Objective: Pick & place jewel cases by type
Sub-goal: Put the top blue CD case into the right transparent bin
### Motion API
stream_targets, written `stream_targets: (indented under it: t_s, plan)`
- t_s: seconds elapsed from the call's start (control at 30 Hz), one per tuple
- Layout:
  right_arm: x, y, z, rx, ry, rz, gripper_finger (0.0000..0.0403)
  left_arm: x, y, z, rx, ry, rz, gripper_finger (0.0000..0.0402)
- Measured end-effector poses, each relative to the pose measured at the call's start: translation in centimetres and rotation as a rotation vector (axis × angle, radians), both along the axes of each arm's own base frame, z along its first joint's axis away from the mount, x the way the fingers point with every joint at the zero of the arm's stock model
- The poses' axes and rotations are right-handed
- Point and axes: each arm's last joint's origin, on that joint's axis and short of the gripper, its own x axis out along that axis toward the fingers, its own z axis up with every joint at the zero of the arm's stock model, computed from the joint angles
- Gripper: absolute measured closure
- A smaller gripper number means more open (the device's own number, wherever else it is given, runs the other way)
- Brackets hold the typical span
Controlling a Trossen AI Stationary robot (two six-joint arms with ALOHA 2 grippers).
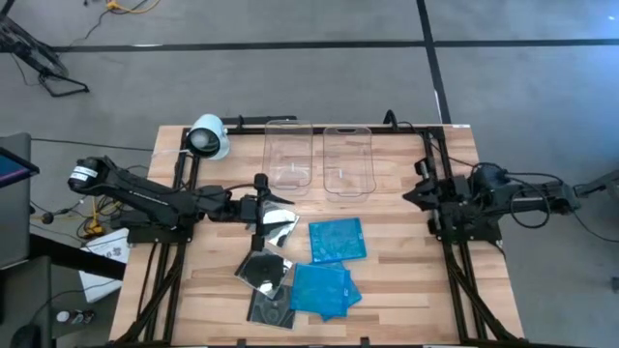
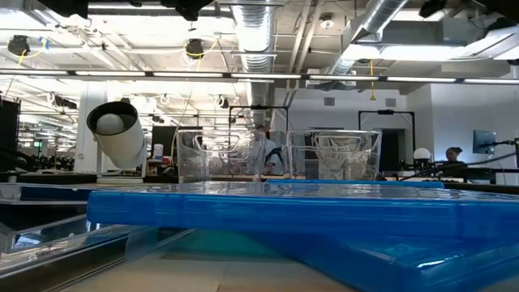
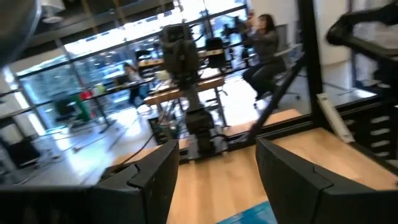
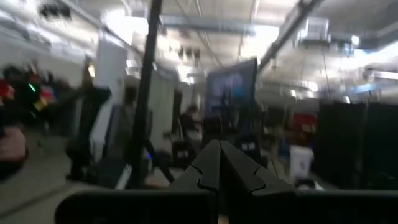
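Note:
Three translucent blue jewel cases (image 1: 337, 240) (image 1: 322, 288) lie flat at the table's middle and near side; they fill the foreground of the low view (image 2: 268, 215). Clear and black jewel cases (image 1: 263, 269) (image 1: 271, 304) lie to their left, and another one, showing silver, (image 1: 282, 228) lies farther back. My left gripper (image 1: 276, 213) (image 3: 217, 155) hovers over that silver case, pointing level toward the table's right; it is open, with nothing between its fingers. My right gripper (image 1: 414, 193) (image 4: 219, 163) is shut at the table's right edge, touching nothing.
Two clear rectangular tubs (image 1: 288, 155) (image 1: 348, 159) stand side by side at the table's far edge. A white lamp (image 1: 208, 137) sits at the far left corner. Bare wood shows on the right half of the table (image 1: 406, 261).

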Motion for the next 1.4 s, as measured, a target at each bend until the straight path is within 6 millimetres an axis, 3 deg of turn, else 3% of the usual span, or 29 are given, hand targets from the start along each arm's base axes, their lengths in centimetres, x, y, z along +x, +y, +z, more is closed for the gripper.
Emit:
stream_targets:
  t_s: [0.27, 0.47, 0.77, 0.87, 1.07, 1.4]
  plan:
    - [4.1, 0.0, 1.6, -0.133, 0.207, -0.087, 0.0397, 0.0, 0.2, -1.2, 0.045, 0.125, 0.083, 0.0193]
    - [7.5, 0.1, 2.5, -0.212, 0.276, -0.094, 0.0344, 0.1, 0.0, -1.3, 0.065, 0.195, 0.081, 0.0193]
    - [11.6, 0.3, 3.7, -0.258, 0.449, -0.080, 0.0279, 0.7, -0.2, 4.1, 0.167, 0.489, 0.142, 0.0193]
    - [12.8, 0.8, 2.4, -0.258, 0.536, -0.060, 0.0271, 0.1, -0.6, 4.3, 0.141, 0.587, 0.135, 0.0193]
    - [14.6, 3.4, -1.3, -0.320, 0.734, -0.061, 0.0272, -0.9, -2.1, 2.0, 0.067, 0.692, 0.147, 0.0193]
    - [14.7, 10.1, -6.7, -0.413, 0.944, -0.262, 0.0284, -1.8, -4.0, -1.9, 0.028, 0.601, 0.204, 0.0193]
